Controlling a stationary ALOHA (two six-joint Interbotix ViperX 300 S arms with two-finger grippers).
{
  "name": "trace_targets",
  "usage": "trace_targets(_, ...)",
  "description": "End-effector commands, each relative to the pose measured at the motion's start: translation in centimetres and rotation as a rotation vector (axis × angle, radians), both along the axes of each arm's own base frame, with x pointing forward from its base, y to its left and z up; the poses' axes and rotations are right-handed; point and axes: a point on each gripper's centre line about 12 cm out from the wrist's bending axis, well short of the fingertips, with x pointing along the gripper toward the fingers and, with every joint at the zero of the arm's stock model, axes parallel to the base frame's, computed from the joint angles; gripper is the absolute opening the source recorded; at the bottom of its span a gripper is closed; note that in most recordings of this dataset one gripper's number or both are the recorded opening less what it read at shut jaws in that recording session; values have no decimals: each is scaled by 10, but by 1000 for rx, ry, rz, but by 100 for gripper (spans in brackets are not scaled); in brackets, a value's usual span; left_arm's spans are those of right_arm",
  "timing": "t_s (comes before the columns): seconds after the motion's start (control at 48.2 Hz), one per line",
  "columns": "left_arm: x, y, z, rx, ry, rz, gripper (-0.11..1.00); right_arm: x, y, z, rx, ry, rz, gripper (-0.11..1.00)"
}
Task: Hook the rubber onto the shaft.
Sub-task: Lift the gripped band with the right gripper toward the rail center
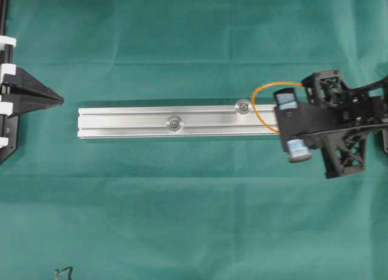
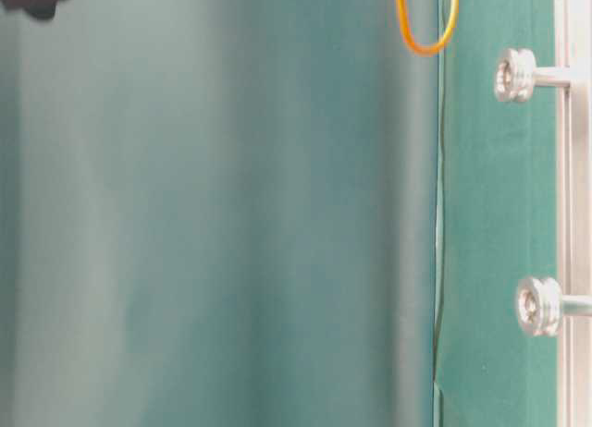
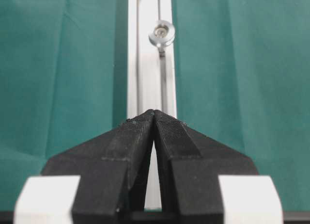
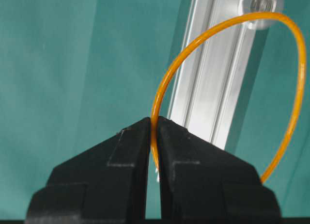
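My right gripper [image 4: 155, 120] is shut on the rubber [image 4: 193, 44], a thin orange band pinched at the fingertips. Its loop bulges out ahead over the right end of the aluminium rail [image 1: 139, 119]. From above, the rubber [image 1: 259, 93] curves just right of the nearer shaft [image 1: 244, 106] and is not around it. A second shaft [image 1: 175, 123] stands mid-rail. In the table-level view the rubber [image 2: 425, 41] hangs apart from the shaft [image 2: 515, 75]. The right gripper [image 1: 279, 125] sits at the rail's right end. My left gripper [image 3: 154, 111] is shut on nothing, beyond the rail's left end [image 1: 57, 99].
A green cloth [image 1: 194, 201] covers the table. The rail [image 3: 150, 64] runs straight ahead of the left gripper, with a shaft [image 3: 162, 33] on it. A small dark object [image 1: 63, 271] lies at the front edge.
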Motion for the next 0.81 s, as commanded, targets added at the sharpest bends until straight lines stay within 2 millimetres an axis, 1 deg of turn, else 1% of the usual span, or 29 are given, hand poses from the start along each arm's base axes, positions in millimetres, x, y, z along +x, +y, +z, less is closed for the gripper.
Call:
trace_targets(0.0,3,0,13,0,-31,1,2,15,0,12,-1,-50,-2,7)
trace_targets(0.207,3,0,13,2,-31,1,2,42,1,14,-14,-65,-3,7)
trace_targets(0.436,3,0,13,0,-31,1,2,60,1,16,-23,-79,0,7)
trace_targets(0.622,3,0,13,0,-31,1,2,67,2,16,-22,-94,0,7)
trace_targets(0.788,3,0,13,0,-31,1,2,68,2,15,-21,-95,0,7)
